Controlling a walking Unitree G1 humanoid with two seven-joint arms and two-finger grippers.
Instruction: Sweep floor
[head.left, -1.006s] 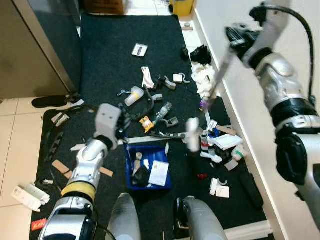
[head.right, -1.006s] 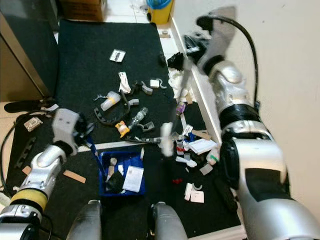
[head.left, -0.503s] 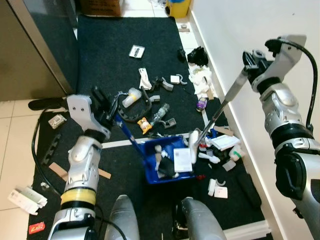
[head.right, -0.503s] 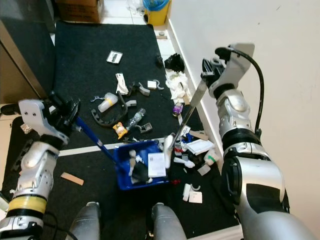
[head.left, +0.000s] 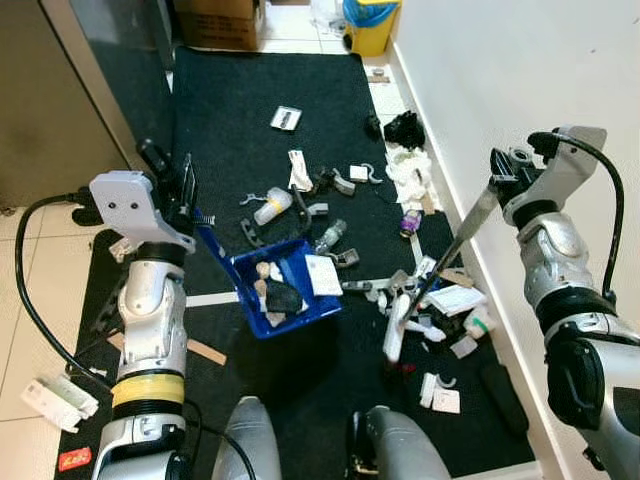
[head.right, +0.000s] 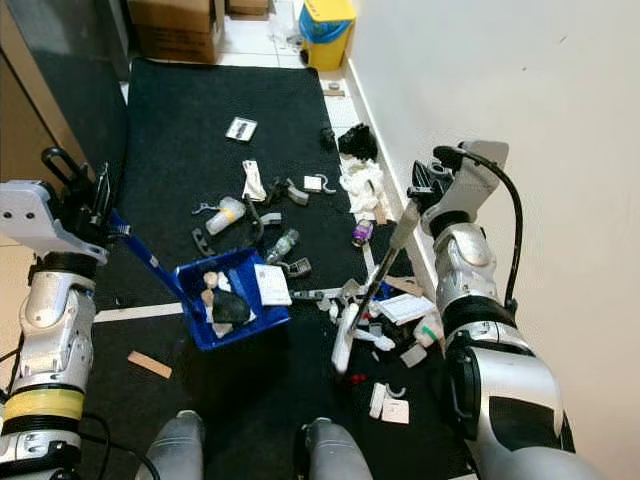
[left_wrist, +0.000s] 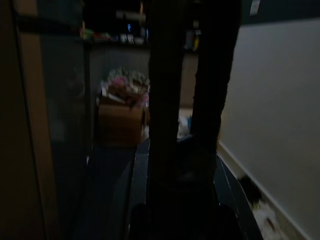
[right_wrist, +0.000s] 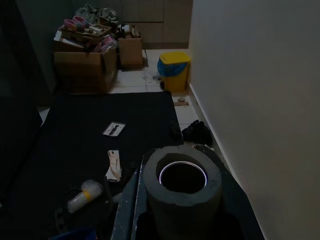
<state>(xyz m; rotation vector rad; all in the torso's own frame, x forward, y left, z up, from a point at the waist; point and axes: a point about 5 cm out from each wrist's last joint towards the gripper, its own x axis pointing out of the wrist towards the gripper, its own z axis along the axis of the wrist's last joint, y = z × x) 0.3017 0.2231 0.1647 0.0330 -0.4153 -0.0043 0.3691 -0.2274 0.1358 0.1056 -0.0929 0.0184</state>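
Step in hand looks like mid-sweep w/ pan raised. Left gripper (head.left: 178, 185) is closed round the handle of the blue dustpan (head.left: 283, 290), which hangs out in front of and below it, tilted, off the black mat (head.left: 260, 110), w/ bits of rubbish already inside. Right gripper (head.left: 507, 182) is clamped on the grey broom handle (head.left: 455, 242); in the right wrist view the handle's hollow top end (right_wrist: 182, 176) sits between its fingers. From that gripper the shaft slants down & inward to the white broom head (head.left: 394, 327), resting in the litter pile (head.left: 440, 300) along the wall (head.left: 520, 80). More scraps, incl. a small bottle (head.left: 270, 205), lie beyond the pan. Next, prob.: lower pan flat to the mat beside the pile, then drag the head toward it, w/o spilling what's held.
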